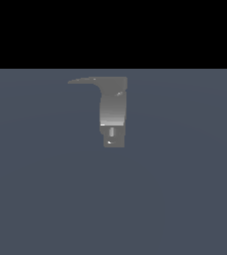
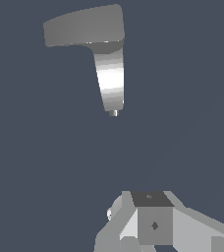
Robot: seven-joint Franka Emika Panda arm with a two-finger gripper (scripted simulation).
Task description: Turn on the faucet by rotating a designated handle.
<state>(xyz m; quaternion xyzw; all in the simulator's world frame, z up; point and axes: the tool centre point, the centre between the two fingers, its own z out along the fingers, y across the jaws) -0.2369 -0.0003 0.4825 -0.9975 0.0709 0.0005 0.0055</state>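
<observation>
A small grey metal faucet (image 1: 112,112) stands alone on a flat slate-blue worktop (image 1: 185,199), a little above the middle of the exterior view, just under the black band that fills the top of that picture. Its rounded upright column catches a bright sheen low down, and beneath it sits a darker boxy block with a small light spot on its face. From the top of the column the handle (image 1: 85,80), a thin flat lever, reaches out toward the exterior view's left and narrows to a fine tip. It lies level, roughly square to the column.

No part of the arm shows in the exterior view. In the wrist view the faucet (image 2: 110,78) appears from above and at an angle, with the handle (image 2: 79,28) seen as a broad flat slab at the column's top and a tiny pin showing at the column's far end. Only the pale, blocky body of the pincer (image 2: 153,224) shows at the edge of that picture, with a dark square face on it. Its fingers are out of sight, so I cannot tell whether it is wide or narrow. The pincer is well apart from the faucet, with bare worktop (image 2: 45,172) between them and nothing touching the handle.
</observation>
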